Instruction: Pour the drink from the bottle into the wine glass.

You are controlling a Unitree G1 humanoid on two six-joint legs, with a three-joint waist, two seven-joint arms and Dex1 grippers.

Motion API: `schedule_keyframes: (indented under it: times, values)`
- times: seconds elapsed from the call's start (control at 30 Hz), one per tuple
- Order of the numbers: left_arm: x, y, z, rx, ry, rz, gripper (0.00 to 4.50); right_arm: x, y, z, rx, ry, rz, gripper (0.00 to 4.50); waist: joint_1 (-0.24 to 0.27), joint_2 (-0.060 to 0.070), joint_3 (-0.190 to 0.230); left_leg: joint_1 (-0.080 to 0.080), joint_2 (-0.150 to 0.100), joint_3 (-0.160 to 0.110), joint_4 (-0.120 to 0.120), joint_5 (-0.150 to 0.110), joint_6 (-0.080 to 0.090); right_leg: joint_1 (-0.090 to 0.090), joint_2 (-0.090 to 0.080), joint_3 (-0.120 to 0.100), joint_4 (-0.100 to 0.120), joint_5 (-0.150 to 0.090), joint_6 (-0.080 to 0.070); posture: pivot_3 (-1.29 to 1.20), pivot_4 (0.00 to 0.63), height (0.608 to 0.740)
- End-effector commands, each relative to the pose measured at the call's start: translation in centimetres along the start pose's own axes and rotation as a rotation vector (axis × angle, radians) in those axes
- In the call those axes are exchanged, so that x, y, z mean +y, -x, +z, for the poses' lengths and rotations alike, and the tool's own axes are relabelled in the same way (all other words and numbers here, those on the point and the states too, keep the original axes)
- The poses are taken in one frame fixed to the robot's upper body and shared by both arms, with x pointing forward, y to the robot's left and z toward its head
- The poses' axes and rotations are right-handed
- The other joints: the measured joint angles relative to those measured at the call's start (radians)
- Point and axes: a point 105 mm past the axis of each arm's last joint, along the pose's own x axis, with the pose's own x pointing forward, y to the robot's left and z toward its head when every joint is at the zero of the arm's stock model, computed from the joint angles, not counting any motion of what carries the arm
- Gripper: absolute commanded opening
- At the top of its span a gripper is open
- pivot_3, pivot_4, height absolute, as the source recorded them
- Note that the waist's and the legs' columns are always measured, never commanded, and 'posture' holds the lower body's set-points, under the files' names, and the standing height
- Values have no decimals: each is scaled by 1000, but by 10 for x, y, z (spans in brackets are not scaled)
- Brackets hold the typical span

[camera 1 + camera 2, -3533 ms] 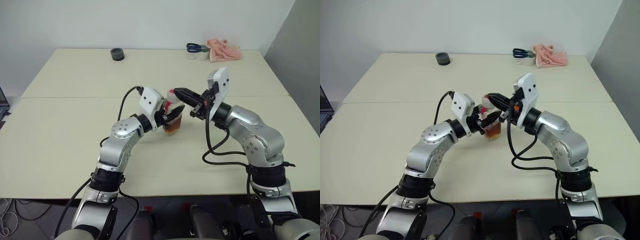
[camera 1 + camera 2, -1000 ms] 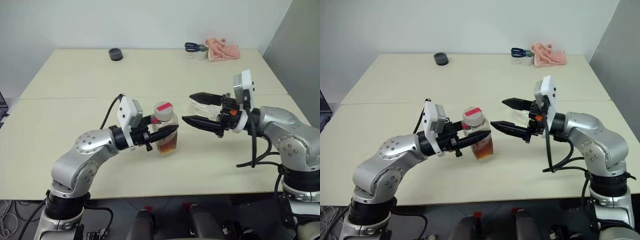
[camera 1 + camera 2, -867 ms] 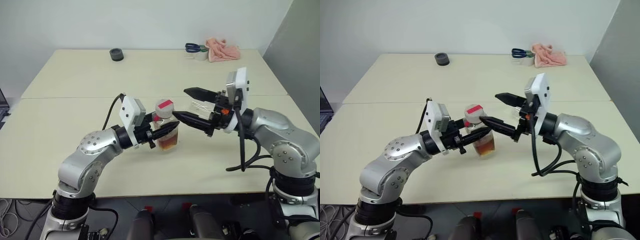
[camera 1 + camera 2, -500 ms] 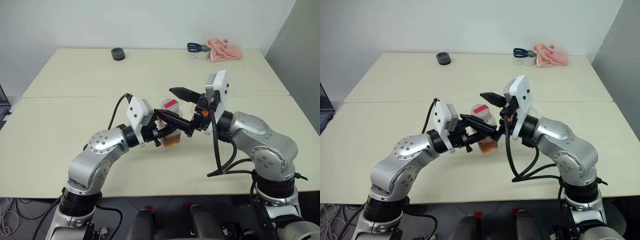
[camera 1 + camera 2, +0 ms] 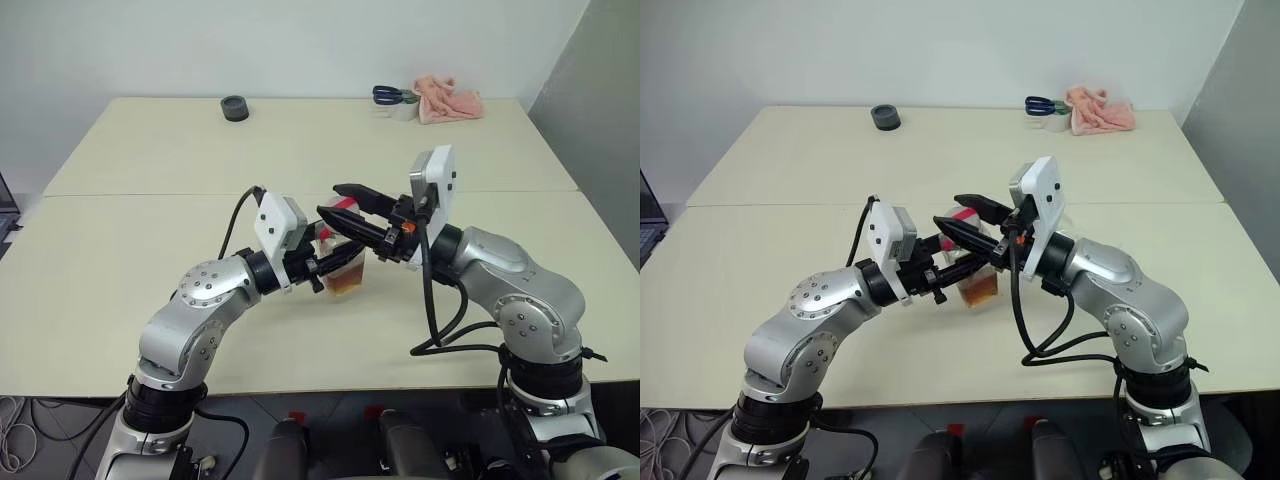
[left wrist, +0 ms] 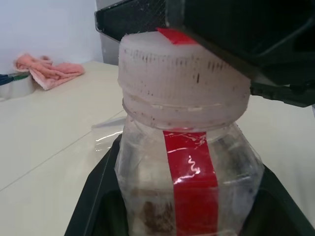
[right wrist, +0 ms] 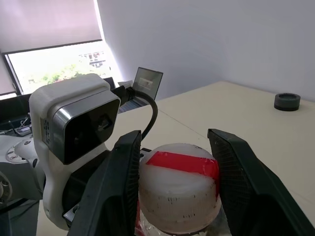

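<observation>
Both grippers meet at the bottle (image 5: 340, 268) near the table's (image 5: 150, 160) middle. Left gripper (image 5: 335, 262) is clamped on the bottle's body, holding it upright over the tabletop, with the amber drink (image 5: 343, 284) low inside. Right gripper (image 7: 177, 167) reaches in from the right, its fingers (image 7: 235, 162) on either side of the cap (image 7: 179, 187), touching or just beside it; a firm pinch cannot be told. Far right lies a pink cloth (image 5: 448, 98) beside scissors (image 5: 388, 94); far left sits a small dark ring (image 5: 234, 107).

No readable text anywhere; the bottle (image 6: 189, 162) seems to carry only a plain red stripe.
</observation>
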Motion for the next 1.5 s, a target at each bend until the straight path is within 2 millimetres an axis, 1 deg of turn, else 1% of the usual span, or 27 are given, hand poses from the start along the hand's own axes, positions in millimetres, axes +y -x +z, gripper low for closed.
schedule_keyframes:
  times: [0.03,0.07,0.1,0.2,0.27,0.33,0.4,0.47,0.5,0.57,0.63,0.67,0.8,0.9,0.93,1.03,1.2,1.33,1.5]
  values:
    - [-7,1,24,-75,-23,-53,1922,10,-2,13,-46,20,99,1808,0,0,0,0,0,0,0,0,0,0,0,0,0,0,0,0,150,740]
    - [-13,1,29,-85,-7,-101,1922,12,-2,17,-46,28,155,1808,0,0,0,0,0,0,0,0,0,0,0,0,0,0,0,0,150,740]
    - [-23,3,34,-88,9,-177,1922,15,-2,21,-35,35,247,1808,-1,0,0,0,0,0,0,0,0,0,0,0,0,0,0,0,150,740]
    - [-47,14,46,-57,39,-404,1922,22,-1,30,30,54,503,1808,-4,1,1,0,0,0,1,0,0,0,1,0,0,0,0,0,150,740]
    - [-54,22,51,-19,42,-501,1922,24,-5,33,64,66,611,1808,-7,1,1,1,1,0,0,0,0,1,1,-1,0,0,0,0,150,740]
    - [-58,29,55,26,31,-576,1922,26,-10,41,74,48,694,1808,-10,1,1,2,1,0,-1,0,0,1,1,-2,0,0,0,0,150,740]
    - [-58,36,58,64,25,-614,1922,24,-13,50,72,17,726,1808,-14,1,1,2,1,0,-1,0,0,1,1,-2,0,0,-1,0,150,740]
    - [-55,43,56,96,18,-613,1922,18,-6,50,94,7,733,2543,-16,1,1,2,1,-1,-1,0,0,1,1,-2,0,0,-1,0,150,740]
    - [-52,45,55,109,14,-602,1922,14,0,50,112,2,731,2857,-15,1,1,2,1,-1,-1,0,0,1,1,-2,0,0,-1,0,150,740]
    - [-43,47,53,118,6,-554,1922,3,11,49,138,-4,668,3554,-7,1,1,0,0,-1,0,0,0,1,-1,-3,-1,0,-1,0,150,740]
    - [-35,47,51,115,0,-499,1922,-6,20,48,142,0,574,4274,2,1,1,-1,-1,-1,0,0,0,1,-2,-3,-2,0,-1,0,150,740]
    - [-28,46,50,108,-4,-453,1922,-8,26,47,150,0,520,4484,4,1,1,-1,-1,-2,0,0,0,1,-3,-3,-2,0,-1,0,150,740]
    - [-11,42,45,85,-30,-315,1922,-8,43,41,165,12,362,4484,3,1,2,-2,-1,-2,0,0,0,0,-2,-3,-1,0,-1,0,150,740]
    - [0,34,37,62,-57,-197,1922,-5,44,34,142,24,228,4484,-2,1,1,-2,0,-1,0,0,0,-1,-1,-2,-1,0,-1,0,150,740]
    - [2,31,35,50,-55,-170,1922,-3,43,32,129,26,200,4484,-2,1,1,-1,0,-1,0,0,0,-1,-1,-2,0,0,-1,0,150,740]
    - [4,19,26,13,-49,-94,1922,2,31,30,73,39,108,4484,-2,1,1,-1,0,-1,0,0,0,0,0,-1,0,0,0,0,150,740]
    - [-1,7,22,-22,-43,-68,1922,3,9,31,6,28,38,4484,0,1,1,-1,0,-1,1,0,0,0,0,-1,0,0,0,0,150,740]
    - [-2,5,21,-31,-41,-64,1922,6,3,30,-15,23,41,4484,0,1,1,-1,0,-1,0,0,0,0,0,-1,0,0,0,0,150,740]
    - [-1,6,24,-37,-42,-61,1922,6,2,24,4,47,51,4484,0,1,1,-1,0,-1,0,0,0,0,0,-1,0,0,0,0,150,740]
